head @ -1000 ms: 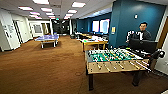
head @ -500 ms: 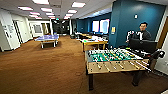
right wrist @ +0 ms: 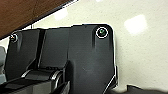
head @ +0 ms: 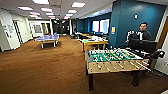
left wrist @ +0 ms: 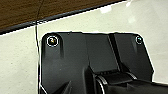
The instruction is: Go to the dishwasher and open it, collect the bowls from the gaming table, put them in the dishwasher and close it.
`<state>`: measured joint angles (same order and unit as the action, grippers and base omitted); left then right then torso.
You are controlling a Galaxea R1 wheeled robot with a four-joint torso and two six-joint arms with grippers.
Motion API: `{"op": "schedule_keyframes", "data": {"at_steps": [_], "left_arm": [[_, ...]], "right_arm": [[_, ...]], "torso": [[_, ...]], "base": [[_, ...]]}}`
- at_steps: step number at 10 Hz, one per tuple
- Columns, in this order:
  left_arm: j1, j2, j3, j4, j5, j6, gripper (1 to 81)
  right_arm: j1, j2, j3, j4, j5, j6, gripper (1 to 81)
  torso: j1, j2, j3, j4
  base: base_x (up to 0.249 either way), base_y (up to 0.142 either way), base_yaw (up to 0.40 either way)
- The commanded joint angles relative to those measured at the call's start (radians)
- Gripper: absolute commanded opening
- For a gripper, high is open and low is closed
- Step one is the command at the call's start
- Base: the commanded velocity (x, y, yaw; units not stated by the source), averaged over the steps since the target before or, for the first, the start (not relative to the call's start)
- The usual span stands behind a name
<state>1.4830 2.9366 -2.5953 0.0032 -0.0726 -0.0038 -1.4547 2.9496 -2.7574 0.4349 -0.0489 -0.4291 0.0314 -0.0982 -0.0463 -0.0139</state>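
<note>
claw state on either arm: cannot tell. you're standing still near the foosball table (head: 113, 58); steer for the gaming table (head: 93, 41).

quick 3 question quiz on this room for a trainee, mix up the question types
1. True or false: the foosball table stands on brown carpet.
2. Multiple choice: the blue table-tennis table is A) far back on the left, B) right beside the foosball table, C) against the blue wall.
3. Fill in: a person stands behind the foosball table, in front of the ___ wall.

Key: 1 true; 2 A; 3 blue.
</note>
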Motion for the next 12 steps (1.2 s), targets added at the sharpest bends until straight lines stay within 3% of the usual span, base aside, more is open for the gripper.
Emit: {"op": "schedule_keyframes", "data": {"at_steps": [1, 12], "left_arm": [[-0.059, -0.008, 0.001, -0.003, 0.043, -0.002, 81.1], [-0.059, -0.011, 0.001, -0.005, 0.043, -0.004, 81.1]], "right_arm": [[0.063, -0.007, -0.007, 0.002, -0.06, -0.002, 81.1], [0.064, -0.005, -0.005, 0.001, -0.06, -0.002, 81.1]], "torso": [[0.0, 0.0, 0.0, 0.0], [-0.001, -0.001, 0.0, 0.0]], "base": [[0.0, 0.0, 0.0], [0.104, 0.006, 0.0]]}}
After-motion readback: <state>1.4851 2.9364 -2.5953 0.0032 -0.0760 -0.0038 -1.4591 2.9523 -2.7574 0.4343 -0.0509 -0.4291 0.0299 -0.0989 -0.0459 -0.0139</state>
